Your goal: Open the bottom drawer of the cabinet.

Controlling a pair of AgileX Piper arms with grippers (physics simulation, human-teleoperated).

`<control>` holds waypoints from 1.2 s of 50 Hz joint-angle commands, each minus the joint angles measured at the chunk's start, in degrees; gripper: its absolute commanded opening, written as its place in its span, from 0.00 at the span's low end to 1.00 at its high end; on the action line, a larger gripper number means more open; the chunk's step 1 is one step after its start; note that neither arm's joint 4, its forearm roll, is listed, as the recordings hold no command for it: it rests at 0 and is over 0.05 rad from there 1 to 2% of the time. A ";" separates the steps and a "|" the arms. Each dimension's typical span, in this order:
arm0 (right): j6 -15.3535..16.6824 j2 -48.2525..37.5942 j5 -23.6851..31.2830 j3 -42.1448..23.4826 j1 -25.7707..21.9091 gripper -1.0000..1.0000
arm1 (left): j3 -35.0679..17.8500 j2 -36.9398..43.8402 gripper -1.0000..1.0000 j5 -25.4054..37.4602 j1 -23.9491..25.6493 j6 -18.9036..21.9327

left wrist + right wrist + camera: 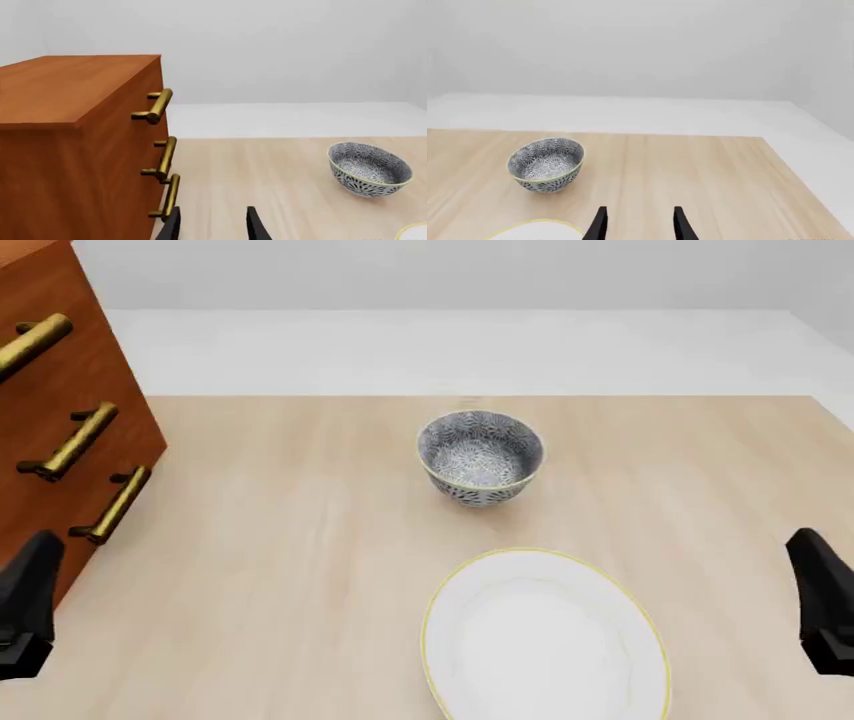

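The cabinet point(74, 390) is a tall reddish-brown wooden chest at the table's left edge, and it also fills one side of the left wrist view as the cabinet point(73, 150). Three brass bar handles run down its front. The bottom drawer is the lowest one, and its handle point(115, 505) appears again in the left wrist view as the handle point(170, 196). All drawer fronts look flush. My left gripper point(212, 227) is open and empty, well short of that lowest handle and nearer the front. My right gripper point(639, 227) is open and empty at the table's near right.
A patterned blue-and-white bowl point(481, 455) stands mid-table. A white plate with a yellow rim point(545, 640) lies nearer the front edge, between the two arms. The right arm point(821, 600) sits at the front right, far from the cabinet.
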State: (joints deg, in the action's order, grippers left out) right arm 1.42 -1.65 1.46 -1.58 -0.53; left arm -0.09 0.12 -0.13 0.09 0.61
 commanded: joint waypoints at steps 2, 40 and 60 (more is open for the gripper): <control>-1.64 1.15 -1.21 1.05 0.54 1.00 | -0.44 0.57 1.00 -0.83 1.44 3.65; -1.64 1.28 -1.05 1.03 0.47 1.00 | 0.09 57.04 1.00 -49.40 12.78 38.42; -1.56 1.18 -1.18 1.02 0.45 1.00 | 0.06 80.45 1.00 -69.76 10.58 50.07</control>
State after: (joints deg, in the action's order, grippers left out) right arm -0.13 -0.43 0.26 -0.51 -0.08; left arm -0.04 72.61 -63.38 11.78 46.22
